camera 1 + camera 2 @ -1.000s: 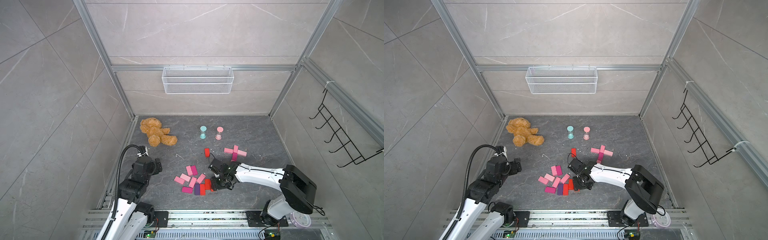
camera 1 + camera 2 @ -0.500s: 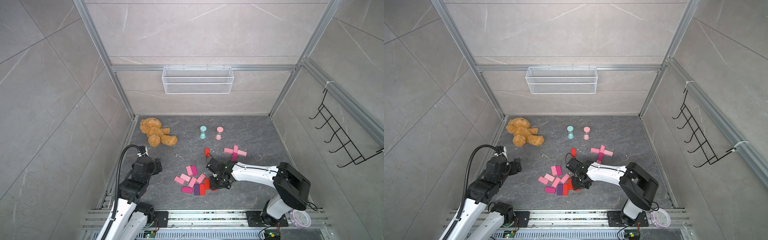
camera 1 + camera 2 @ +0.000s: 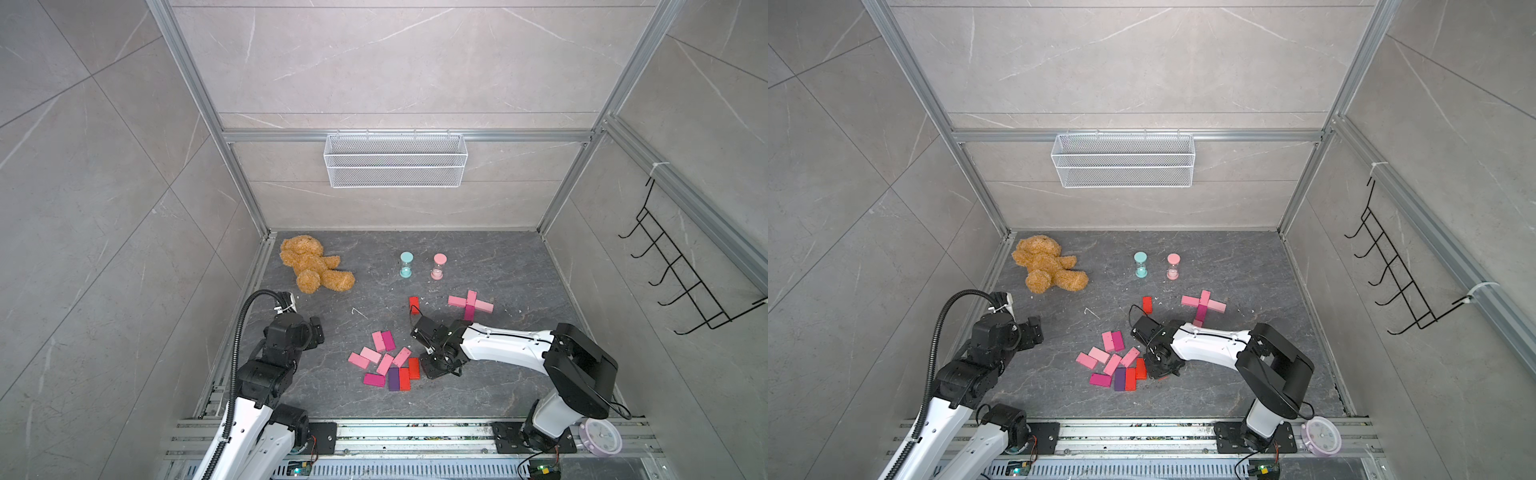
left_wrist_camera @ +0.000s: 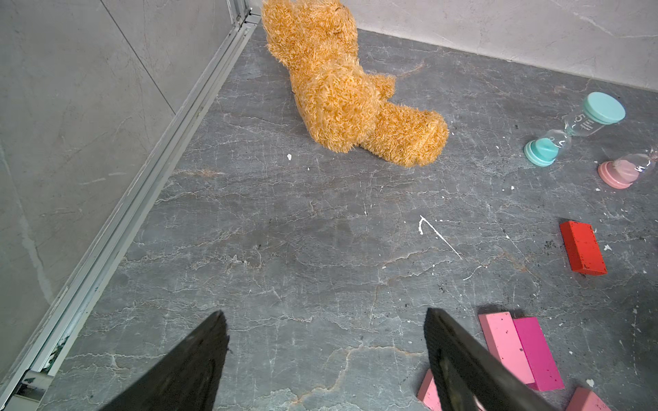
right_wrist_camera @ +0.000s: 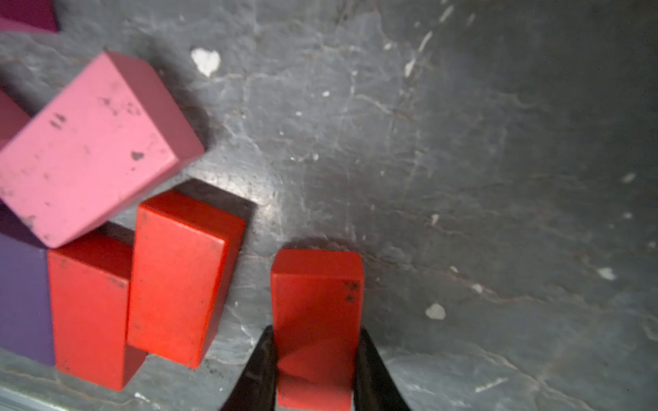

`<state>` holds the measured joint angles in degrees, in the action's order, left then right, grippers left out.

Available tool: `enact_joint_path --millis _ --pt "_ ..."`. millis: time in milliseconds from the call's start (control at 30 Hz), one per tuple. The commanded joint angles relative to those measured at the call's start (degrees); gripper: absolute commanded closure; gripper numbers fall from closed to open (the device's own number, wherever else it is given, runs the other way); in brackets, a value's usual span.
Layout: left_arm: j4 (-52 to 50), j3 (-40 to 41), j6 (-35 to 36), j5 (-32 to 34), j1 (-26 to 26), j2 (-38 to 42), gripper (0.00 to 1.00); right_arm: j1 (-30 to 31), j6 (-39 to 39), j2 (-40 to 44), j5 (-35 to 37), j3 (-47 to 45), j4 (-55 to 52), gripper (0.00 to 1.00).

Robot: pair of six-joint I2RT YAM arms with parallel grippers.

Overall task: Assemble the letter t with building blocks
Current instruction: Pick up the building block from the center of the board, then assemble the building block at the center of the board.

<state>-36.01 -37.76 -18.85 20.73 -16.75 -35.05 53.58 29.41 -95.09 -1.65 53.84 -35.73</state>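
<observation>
Red block sits pinched in the right tool (just beside the loose pile). Left tool hangs spread.

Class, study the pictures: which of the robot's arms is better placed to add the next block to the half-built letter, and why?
Right. The right gripper is shut on a red block beside the pile, near the pink letter. The left gripper hangs open and empty, away from both.

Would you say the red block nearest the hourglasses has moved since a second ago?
No; the red block keeps its spacing from the teal hourglass.
</observation>
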Motion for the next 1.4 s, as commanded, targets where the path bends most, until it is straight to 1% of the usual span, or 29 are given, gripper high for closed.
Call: enact_joint_path --millis 0,33,100,167,267,333,367,433,467,567,667,767,900,1100,1233,1367 --pt "-0.2 -1.7 0.2 0.6 -0.2 0.9 0.11 0.3 -9.1 1.9 2.1 0.2 0.4 0.99" --pt "-0.2 -1.7 0.2 0.5 -0.2 1.1 0.11 0.2 -11.8 2.5 1.9 1.1 -0.2 1.00" --pt "-0.1 -1.5 0.1 0.4 -0.1 1.3 0.11 0.2 -18.8 4.7 -1.5 2.5 -0.5 1.00" --pt "-0.4 -1.7 0.2 0.3 -0.2 1.5 0.11 0.1 -24.1 7.3 -2.6 2.8 0.7 1.00" --pt "-0.5 -1.7 0.3 0.2 -0.2 2.4 0.11 -0.7 -30.4 9.1 -1.8 5.0 1.0 1.00" --pt "-0.1 -1.4 0.3 0.0 -0.2 3.2 0.11 -1.6 -34.1 8.5 -0.5 7.7 0.4 1.00" --pt "0.1 -1.2 0.2 -0.1 -0.2 3.4 0.12 -2.2 -36.3 7.4 0.9 9.5 0.1 1.00" --pt "0.5 -1.0 0.3 -0.4 -0.2 3.7 0.11 -4.4 -42.2 4.4 -0.2 13.8 -1.1 1.00" --pt "0.6 -1.1 0.2 -0.5 -0.2 3.7 0.11 -6.1 -45.4 1.9 -3.1 17.1 -3.3 1.00" --pt "0.2 -1.4 0.3 -0.9 -0.2 3.8 0.11 -11.0 -51.6 -7.0 -9.8 31.2 -11.8 1.00" --pt "0.2 -1.5 0.4 -0.9 -0.2 4.4 0.11 -11.9 -58.1 -14.0 -9.2 41.8 -16.3 1.00" --pt "0.2 -1.4 0.5 -0.5 -0.3 5.4 0.12 -12.1 -64.0 -19.9 -7.5 50.2 -19.8 1.00" --pt "0.2 -1.0 0.5 -0.1 -0.3 6.9 0.12 -12.8 -68.2 -29.3 -7.3 63.3 -27.2 1.00" --pt "0.1 -1.1 1.0 0.3 -0.3 6.8 0.12 -13.0 -68.6 -38.6 -7.0 72.4 -30.2 1.00" --pt "0.1 -1.1 1.2 0.2 -0.3 6.5 0.12 -13.0 -69.3 -41.9 -5.7 73.9 -30.4 1.00" --pt "0.4 -1.0 1.4 0.2 -0.3 6.3 0.12 -12.9 -71.6 -42.9 -4.4 72.6 -30.1 1.00"
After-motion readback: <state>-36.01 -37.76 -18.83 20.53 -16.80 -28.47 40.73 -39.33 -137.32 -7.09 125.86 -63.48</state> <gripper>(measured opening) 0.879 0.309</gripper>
